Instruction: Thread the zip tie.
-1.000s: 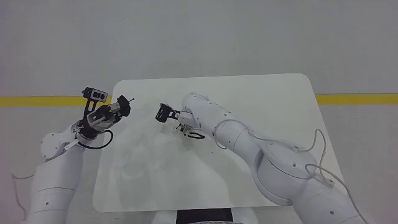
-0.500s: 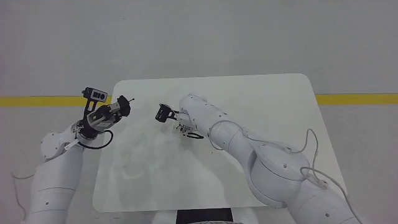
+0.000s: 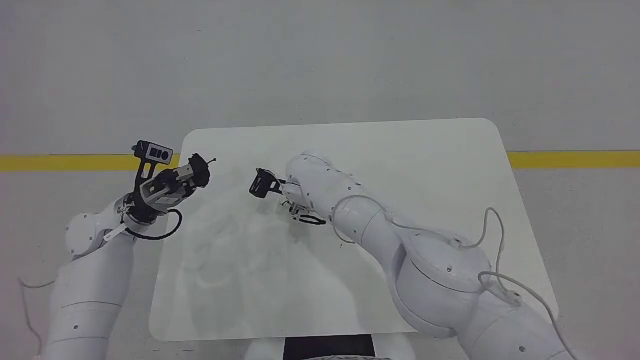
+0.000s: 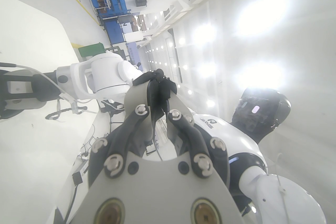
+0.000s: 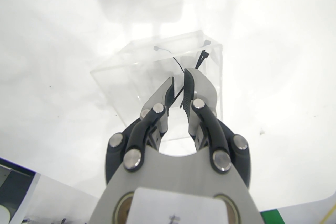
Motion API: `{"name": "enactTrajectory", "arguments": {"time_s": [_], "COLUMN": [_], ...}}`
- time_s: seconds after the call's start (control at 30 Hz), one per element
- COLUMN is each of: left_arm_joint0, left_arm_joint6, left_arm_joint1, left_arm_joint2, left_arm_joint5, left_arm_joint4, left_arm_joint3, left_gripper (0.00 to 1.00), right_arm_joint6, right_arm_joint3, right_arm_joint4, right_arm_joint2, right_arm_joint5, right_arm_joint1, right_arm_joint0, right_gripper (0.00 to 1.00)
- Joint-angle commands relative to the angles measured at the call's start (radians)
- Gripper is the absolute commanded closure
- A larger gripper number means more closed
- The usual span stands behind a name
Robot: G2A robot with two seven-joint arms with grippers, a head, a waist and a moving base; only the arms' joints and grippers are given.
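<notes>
The black zip tie [image 5: 178,66] has its head inside the clear box [image 5: 113,78] and slants up between the pads of the right gripper [image 5: 179,75]. That gripper's jaws stand narrowly apart over the box. The left gripper [image 4: 158,79], pressed closed, hangs well apart from the box.

Black item [image 4: 163,81] in left jaws is unidentifiable.

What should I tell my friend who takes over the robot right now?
Left gripper: fingers shut on a small black piece, maybe a zip tie, near the edge of the table.
Right gripper: fingers slightly apart at the clear box, one zip tie strand between them; more ties lie inside.
Done: nothing threaded yet.
Left: grip that strand, lift it out, thread it.
</notes>
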Motion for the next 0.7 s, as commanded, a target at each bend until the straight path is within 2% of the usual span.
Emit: {"name": "enactTrajectory", "arguments": {"time_s": [0.0, 0.3, 0.67], "left_arm_joint0": [0.0, 0.0, 0.0], "left_arm_joint6": [0.0, 0.0, 0.0], "left_arm_joint1": [0.0, 0.0, 0.0], "left_arm_joint2": [0.0, 0.0, 0.0], "left_arm_joint5": [0.0, 0.0, 0.0], "left_arm_joint4": [0.0, 0.0, 0.0], "left_arm_joint3": [0.0, 0.0, 0.0], "left_gripper": [1.0, 1.0, 1.0], "right_arm_joint6": [-0.002, -0.013, 0.021], "right_arm_joint3": [0.002, 0.014, 0.031], "right_arm_joint4": [0.0, -0.012, -0.015], "right_arm_joint2": [-0.002, -0.011, -0.011], "right_arm_joint5": [0.0, 0.0, 0.0], "right_arm_joint1": [-0.002, -0.011, -0.029], "right_arm_joint0": [0.001, 0.007, -0.007], "right_gripper": [0.85, 0.87, 0.89]}}
